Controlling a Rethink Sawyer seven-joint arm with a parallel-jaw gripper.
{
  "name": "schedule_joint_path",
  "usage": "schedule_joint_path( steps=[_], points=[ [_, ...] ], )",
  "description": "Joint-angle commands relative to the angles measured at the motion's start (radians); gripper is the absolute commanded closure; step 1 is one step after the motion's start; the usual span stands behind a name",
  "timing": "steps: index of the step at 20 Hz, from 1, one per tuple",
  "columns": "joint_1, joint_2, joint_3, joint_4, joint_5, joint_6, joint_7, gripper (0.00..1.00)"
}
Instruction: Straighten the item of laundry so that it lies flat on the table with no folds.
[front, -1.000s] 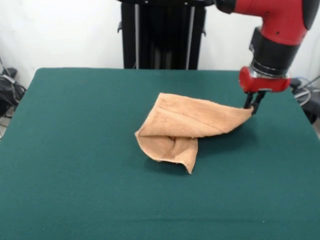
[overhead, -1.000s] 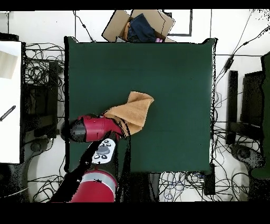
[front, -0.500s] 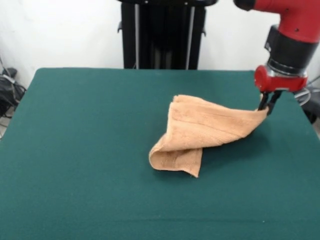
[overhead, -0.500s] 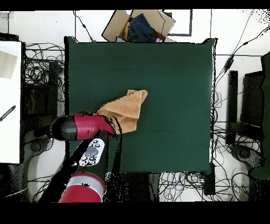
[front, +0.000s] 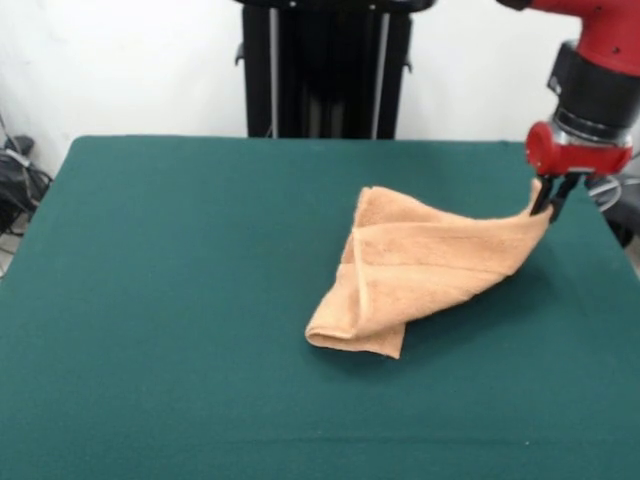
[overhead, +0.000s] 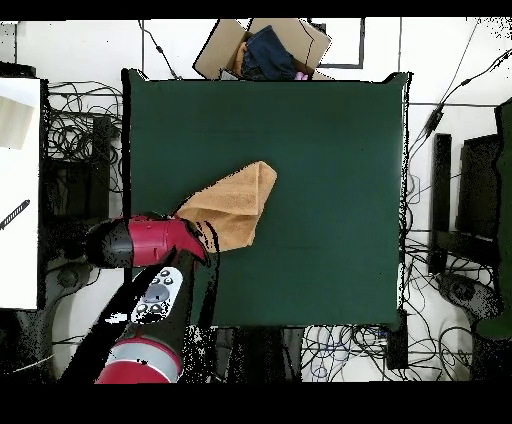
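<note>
The gripper (front: 549, 205) pinches one corner of the peach-orange towel (front: 420, 270) and lifts it at about 3 o'clock on the green table (front: 180, 300). The rest lies folded near the middle. The towel looks soft, light and floppy, so corners are the best place to grab. The felt top may drag on it.

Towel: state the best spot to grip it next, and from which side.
The free folded-under corner of the towel, taken from above; the hand pinches the opposite raised corner, so drawing this one away should open the fold.
</note>
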Motion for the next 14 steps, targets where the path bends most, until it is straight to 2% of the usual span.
schedule_joint_path(
  steps=[1,14],
  points=[
    [0.032,-0.005,-0.029,-0.034,0.070,0.117,0.304,1.00],
    [0.095,0.002,-0.073,-0.064,0.113,0.166,0.335,1.00]
  ],
)
